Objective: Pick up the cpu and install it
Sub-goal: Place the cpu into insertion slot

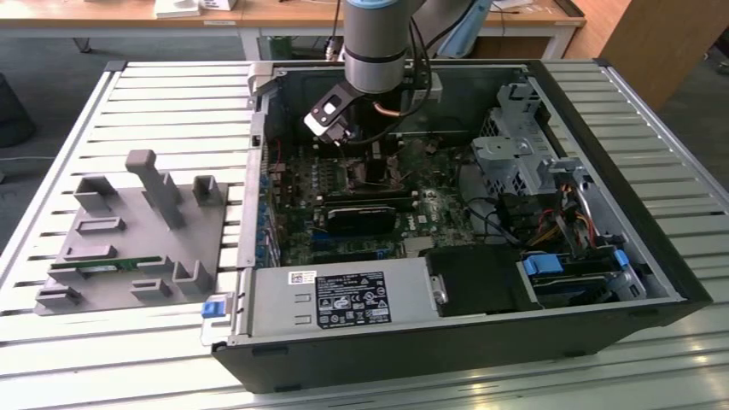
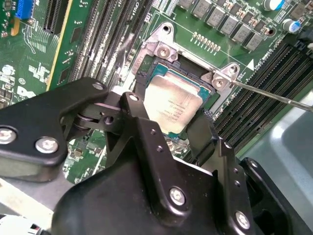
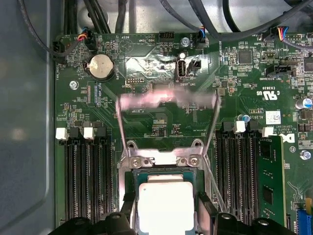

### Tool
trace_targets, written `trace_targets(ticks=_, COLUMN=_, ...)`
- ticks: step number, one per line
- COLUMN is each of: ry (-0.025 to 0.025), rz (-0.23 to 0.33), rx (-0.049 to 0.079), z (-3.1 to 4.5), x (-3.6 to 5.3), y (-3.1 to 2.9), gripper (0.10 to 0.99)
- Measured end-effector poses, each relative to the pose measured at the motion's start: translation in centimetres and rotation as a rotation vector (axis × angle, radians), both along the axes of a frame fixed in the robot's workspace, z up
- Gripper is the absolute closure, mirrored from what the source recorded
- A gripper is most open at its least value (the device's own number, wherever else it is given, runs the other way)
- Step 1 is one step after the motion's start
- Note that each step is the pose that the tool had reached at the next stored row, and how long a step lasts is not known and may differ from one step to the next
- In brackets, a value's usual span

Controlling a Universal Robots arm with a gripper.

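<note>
I am holding my gripper (image 2: 172, 108) low and square astride the cpu (image 3: 166, 208), I judge to line it up with its seat, though I cannot tell whether I am clamping it or standing free of it. The cpu is lying directly beneath me in the socket frame (image 2: 164, 48), its silver lid gleaming, faintly printed, edged in teal. Just beyond me the retaining bracket (image 3: 166, 100) is standing raised, presumably leaving the socket open

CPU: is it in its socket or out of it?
In: the cpu lies flat within the socket frame, silver top uncovered, end effector directly above. Whether fully seated, cannot tell.
</note>
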State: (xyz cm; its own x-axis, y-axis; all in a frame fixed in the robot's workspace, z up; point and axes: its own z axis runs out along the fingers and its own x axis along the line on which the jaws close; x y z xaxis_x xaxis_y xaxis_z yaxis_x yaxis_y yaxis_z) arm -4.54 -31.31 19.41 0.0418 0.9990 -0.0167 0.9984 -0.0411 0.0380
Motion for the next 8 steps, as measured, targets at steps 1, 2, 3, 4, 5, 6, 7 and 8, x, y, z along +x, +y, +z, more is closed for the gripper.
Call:
trace_targets(ticks=1, ry=0.0001, rz=0.0, rx=0.0, z=0.0, x=0.0, y=0.0, gripper=0.478)
trace_targets(ticks=2, ry=0.0003, rz=0.0, rx=0.0, z=0.01, x=-0.01, y=-0.01, gripper=0.478)
trace_targets(ticks=3, ry=0.0003, rz=0.0, rx=0.0, z=0.01, x=-0.01, y=-0.01, gripper=0.478)
trace_targets(ticks=4, ry=0.0004, rz=0.0, rx=0.0, z=0.03, x=0.0, y=-0.01, gripper=0.478)
trace_targets(ticks=5, ry=0.0005, rz=0.0, rx=-0.001, z=0.09, x=-0.01, y=-0.01, gripper=0.478)
trace_targets(ticks=6, ry=0.0003, rz=0.0, rx=0.0, z=0.18, x=-0.01, y=-0.01, gripper=0.478)
trace_targets(ticks=7, ry=0.0002, rz=0.0, rx=0.0, z=0.33, x=0.0, y=0.0, gripper=0.478)
trace_targets(ticks=8, ry=0.0003, rz=0.0, rx=-0.001, z=0.53, x=-0.01, y=-0.01, gripper=0.478)
